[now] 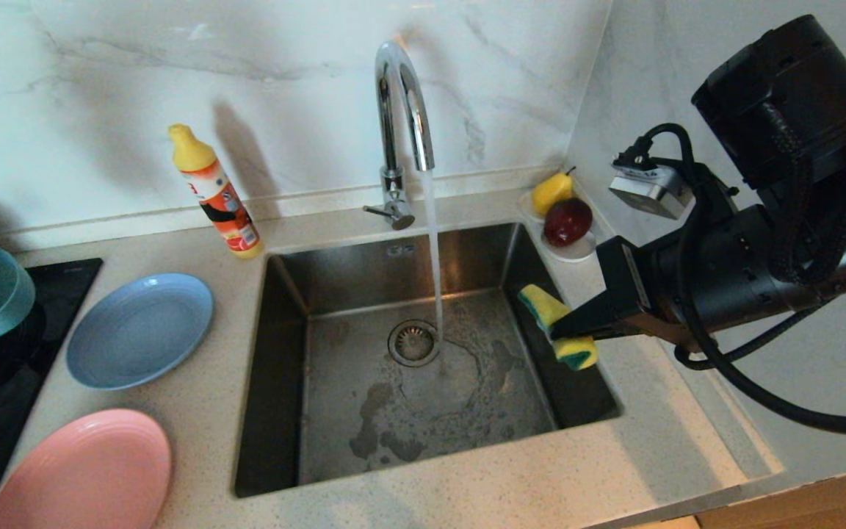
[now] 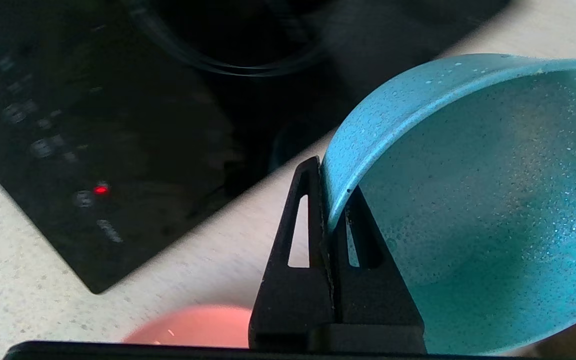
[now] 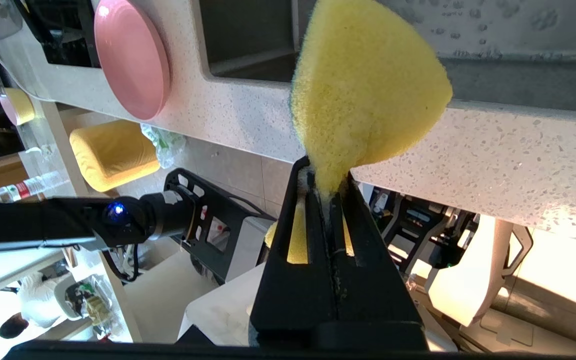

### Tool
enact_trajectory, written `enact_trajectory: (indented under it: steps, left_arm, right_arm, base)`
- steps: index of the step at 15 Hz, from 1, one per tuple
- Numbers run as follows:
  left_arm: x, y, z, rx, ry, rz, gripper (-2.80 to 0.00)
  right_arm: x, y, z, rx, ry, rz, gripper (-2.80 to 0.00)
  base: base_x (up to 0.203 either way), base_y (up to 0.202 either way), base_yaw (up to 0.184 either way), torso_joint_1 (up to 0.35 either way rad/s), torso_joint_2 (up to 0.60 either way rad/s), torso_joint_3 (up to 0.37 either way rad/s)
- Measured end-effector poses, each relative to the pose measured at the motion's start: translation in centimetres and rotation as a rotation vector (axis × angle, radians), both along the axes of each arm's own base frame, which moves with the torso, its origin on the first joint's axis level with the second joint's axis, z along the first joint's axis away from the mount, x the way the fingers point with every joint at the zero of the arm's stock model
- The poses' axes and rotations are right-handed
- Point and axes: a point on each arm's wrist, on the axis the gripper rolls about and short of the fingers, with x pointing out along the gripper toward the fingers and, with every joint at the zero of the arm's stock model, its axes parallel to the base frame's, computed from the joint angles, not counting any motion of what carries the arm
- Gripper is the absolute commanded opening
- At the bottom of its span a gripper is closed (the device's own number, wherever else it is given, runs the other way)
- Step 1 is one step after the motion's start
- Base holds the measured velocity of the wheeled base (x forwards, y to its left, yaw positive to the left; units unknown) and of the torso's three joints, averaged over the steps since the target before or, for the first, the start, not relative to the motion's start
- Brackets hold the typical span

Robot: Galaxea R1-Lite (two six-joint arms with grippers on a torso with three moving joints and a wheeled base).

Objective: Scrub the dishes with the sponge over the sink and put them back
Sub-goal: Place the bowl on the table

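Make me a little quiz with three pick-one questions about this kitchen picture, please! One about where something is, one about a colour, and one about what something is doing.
1. Where is the sponge?
A. Lying by the drain
B. Squeezed in the right gripper at the sink's right edge
C. On the pink plate

2. What colour is the plate lying nearest the dish soap bottle?
A. Light blue
B. White
C. Green

3. What is the tap doing?
A. It is turned off
B. It is dripping foam
C. Water runs from it down to the drain

Answers:
1. B, the black jaws pinch the yellow sponge beside the sink wall.
2. A, the blue plate sits just below the bottle; the pink plate is farther down.
3. C, a clear stream falls from the spout.
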Motion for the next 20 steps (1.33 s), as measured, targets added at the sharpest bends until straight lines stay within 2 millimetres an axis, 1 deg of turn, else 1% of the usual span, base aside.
enact_trajectory:
  steps: [3,5,9,19,20]
  left_arm:
    - [0.0,2.5,-2.3,-0.098,0.023,0.052,-2.8]
    - [0.1,3.6,-3.6,-0.165,0.019,0.072,-2.8]
    - [-0.1,5.6,-5.7,-0.206,0.053,0.121,-2.8]
    - [0.2,8.8,-9.6,-0.278,0.118,0.176,-2.8]
    - [0.1,9.0,-9.8,-0.282,0.122,0.178,0.0]
  right_arm:
    - [0.1,0.1,0.1,0.003,-0.003,0.001,-2.8]
    - [0.2,0.3,0.2,0.01,-0.012,0.003,-2.8]
    - [0.3,0.3,0.2,0.012,-0.014,0.006,-2.8]
    - [0.2,0.4,0.1,0.012,-0.012,0.009,-2.8]
    - [0.2,0.4,0.2,0.012,-0.012,0.009,-2.8]
  base:
    - [0.0,0.0,0.0,0.0,0.0,0.0]
    - [0.0,0.0,0.0,0.0,0.0,0.0]
    - [0.0,0.0,0.0,0.0,0.0,0.0]
    - [0.0,0.0,0.0,0.0,0.0,0.0]
    - [0.0,0.0,0.0,0.0,0.0,0.0]
